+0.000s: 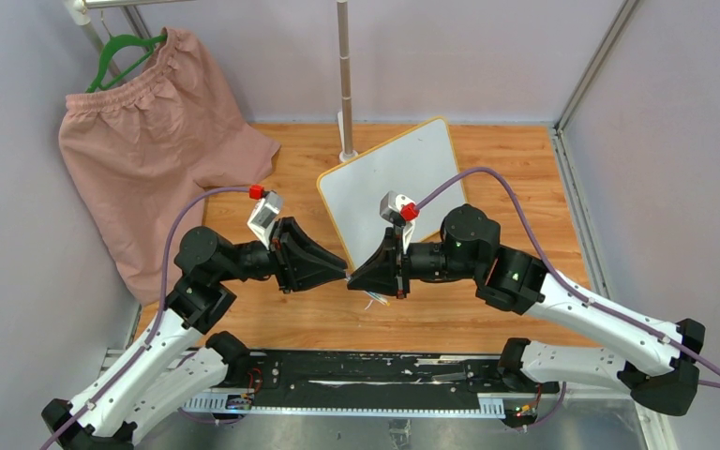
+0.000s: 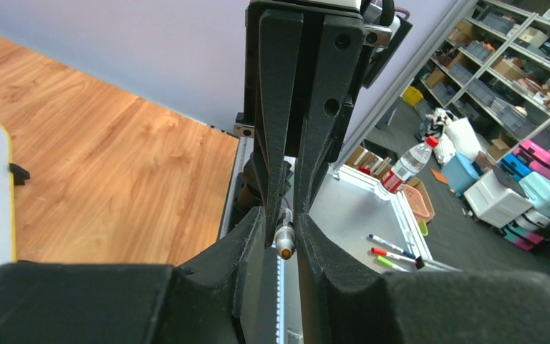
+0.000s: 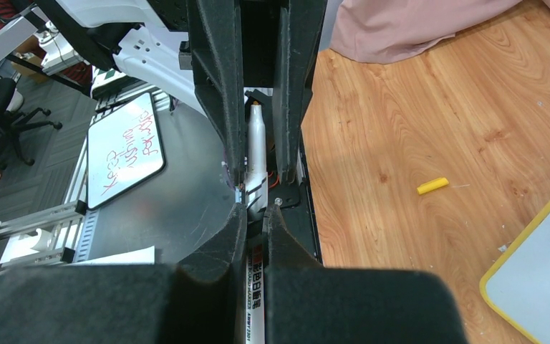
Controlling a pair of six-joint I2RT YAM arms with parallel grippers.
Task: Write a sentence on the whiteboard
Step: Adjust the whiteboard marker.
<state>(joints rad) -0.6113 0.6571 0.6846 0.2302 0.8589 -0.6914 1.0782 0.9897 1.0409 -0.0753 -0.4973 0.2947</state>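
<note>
Whiteboard: the rectangular white whiteboard with a thin yellow-orange frame and rounded corners sits at the middle of the wooden tabletop, toward its far edge. It is turned so that its corners point at the edges, and its face looks plain white from above.

Right fingers: the black right fingers are clamped on the barrel of a slim white marker with printed lettering.

Left fingers: the black left fingers face the right ones tip to tip above the tabletop, just in front of the whiteboard's near corner. They are drawn in close on either side of the marker's tapered end. I cannot tell whether they press on it.

Marker: it spans level from one pair of fingers into the other.

Yellow piece: a small yellow cylindrical piece lies on the bare wood, well apart from the whiteboard's edge.

Second board: a dark-framed white board with red handwriting lies on a grey surface off the wood.

Garment: a pink gathered cloth garment hangs on a green hanger over the tabletop's far left corner.
</note>
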